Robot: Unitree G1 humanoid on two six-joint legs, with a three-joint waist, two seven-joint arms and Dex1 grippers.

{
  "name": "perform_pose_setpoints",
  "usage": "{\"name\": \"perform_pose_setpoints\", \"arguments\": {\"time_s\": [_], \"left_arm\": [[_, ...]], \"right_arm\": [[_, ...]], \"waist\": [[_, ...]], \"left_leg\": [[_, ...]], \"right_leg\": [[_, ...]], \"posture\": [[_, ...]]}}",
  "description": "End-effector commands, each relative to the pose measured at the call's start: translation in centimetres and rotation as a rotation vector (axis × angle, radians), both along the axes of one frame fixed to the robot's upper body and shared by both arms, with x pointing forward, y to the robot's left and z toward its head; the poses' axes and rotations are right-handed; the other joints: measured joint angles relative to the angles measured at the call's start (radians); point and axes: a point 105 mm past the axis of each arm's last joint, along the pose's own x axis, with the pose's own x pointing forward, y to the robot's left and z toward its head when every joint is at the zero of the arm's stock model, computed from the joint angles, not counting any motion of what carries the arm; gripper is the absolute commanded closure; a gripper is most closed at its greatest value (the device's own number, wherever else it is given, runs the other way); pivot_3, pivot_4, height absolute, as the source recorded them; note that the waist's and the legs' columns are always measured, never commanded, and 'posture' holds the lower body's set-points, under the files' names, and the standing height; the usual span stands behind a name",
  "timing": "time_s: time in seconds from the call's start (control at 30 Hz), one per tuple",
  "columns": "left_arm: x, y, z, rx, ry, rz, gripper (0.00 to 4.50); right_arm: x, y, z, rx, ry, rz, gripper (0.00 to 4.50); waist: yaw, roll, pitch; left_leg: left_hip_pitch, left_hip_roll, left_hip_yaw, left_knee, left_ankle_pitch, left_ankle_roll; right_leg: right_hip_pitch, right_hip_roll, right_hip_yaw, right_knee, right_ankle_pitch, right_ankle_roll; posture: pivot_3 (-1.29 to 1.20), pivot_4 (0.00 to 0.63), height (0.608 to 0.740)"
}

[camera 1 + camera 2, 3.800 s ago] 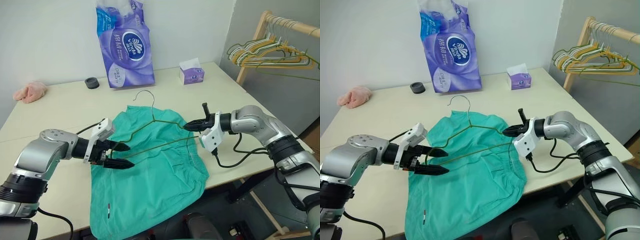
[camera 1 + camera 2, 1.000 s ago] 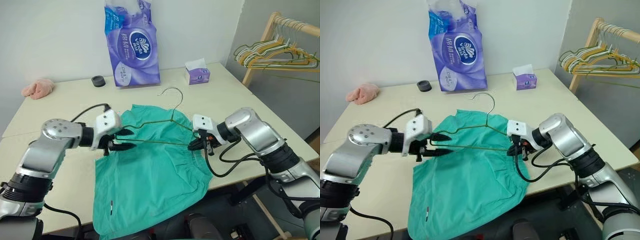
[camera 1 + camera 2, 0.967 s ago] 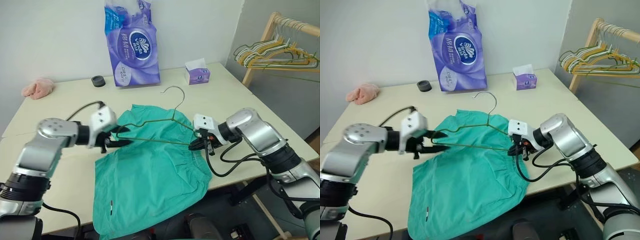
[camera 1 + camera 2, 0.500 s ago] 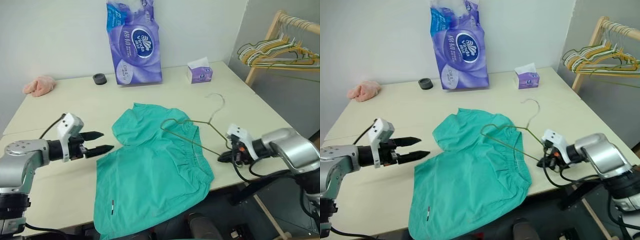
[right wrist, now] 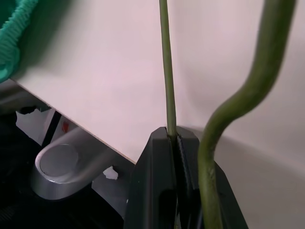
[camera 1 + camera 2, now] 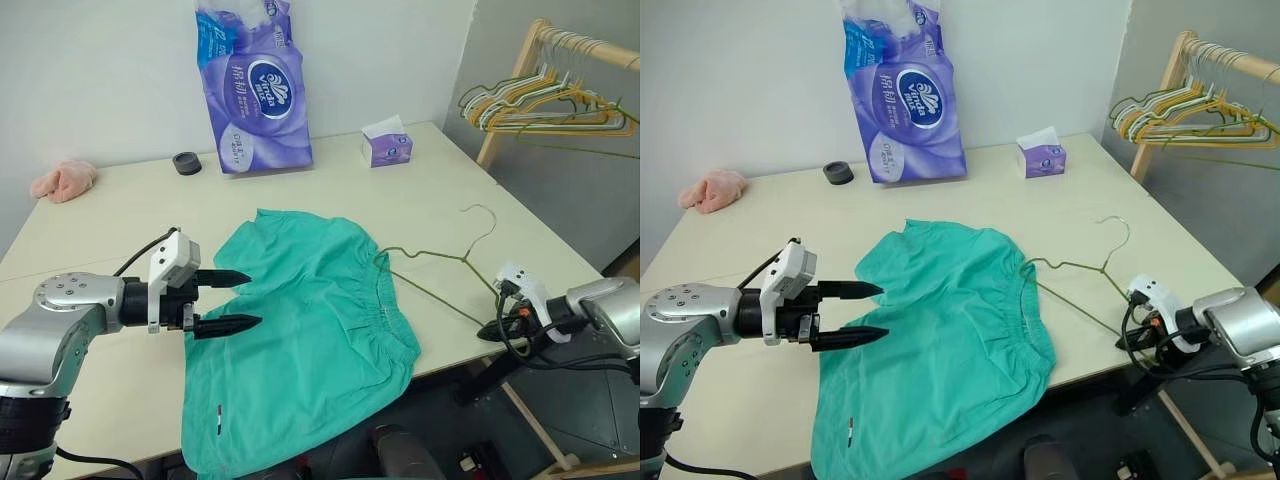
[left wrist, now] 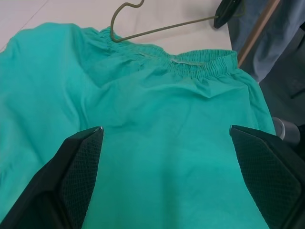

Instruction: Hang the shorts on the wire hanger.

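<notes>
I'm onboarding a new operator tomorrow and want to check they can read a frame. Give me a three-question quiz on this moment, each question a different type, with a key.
1. True or false: the right gripper is shut on the wire hanger.
2. Multiple choice: where does the left gripper stand?
A. clamped on the waistband
B. open, over the left edge of the shorts
C. shut, beside the tissue box
3. Fill in: the end of the hanger away from the right gripper lies at the shorts' gathered ______.

Key: 1 true; 2 B; 3 waistband.
</notes>
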Motion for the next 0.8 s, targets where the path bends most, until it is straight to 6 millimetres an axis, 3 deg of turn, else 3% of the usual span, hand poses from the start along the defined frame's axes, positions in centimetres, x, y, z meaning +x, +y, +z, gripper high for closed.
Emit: {"name": "perform_pose_setpoints", "arguments": {"time_s": [0.03, 0.27, 0.8], "left_arm": [[1.1, 1.6, 1.3, 0.028, -0.053, 0.062, 0.04], [1.7, 3.0, 1.9, 0.051, -0.067, 0.086, 0.04], [2.0, 2.7, 1.2, 0.061, -0.069, 0.071, 0.04]], "right_arm": [[0.5, -0.5, 1.2, 0.01, -0.03, -0.014, 4.5], [-0.2, -0.3, 1.3, 0.03, -0.005, -0.004, 4.5], [-1.2, -0.3, 1.3, 0.088, 0.066, -0.082, 4.5]], "waist": [[0.0, 0.0, 0.0], [0.0, 0.0, 0.0], [0.001, 0.0, 0.0]], "left_leg": [[0.0, 0.0, 0.0, 0.0, 0.0, 0.0], [0.0, 0.0, 0.0, 0.0, 0.0, 0.0], [0.0, 0.0, 0.0, 0.0, 0.0, 0.0]], "right_leg": [[0.0, 0.0, 0.0, 0.0, 0.0, 0.0], [0.0, 0.0, 0.0, 0.0, 0.0, 0.0], [0.0, 0.0, 0.0, 0.0, 0.0, 0.0]], "posture": [[-0.29, 0.032, 0.74], [-0.29, 0.028, 0.74], [-0.3, 0.034, 0.74]]}}
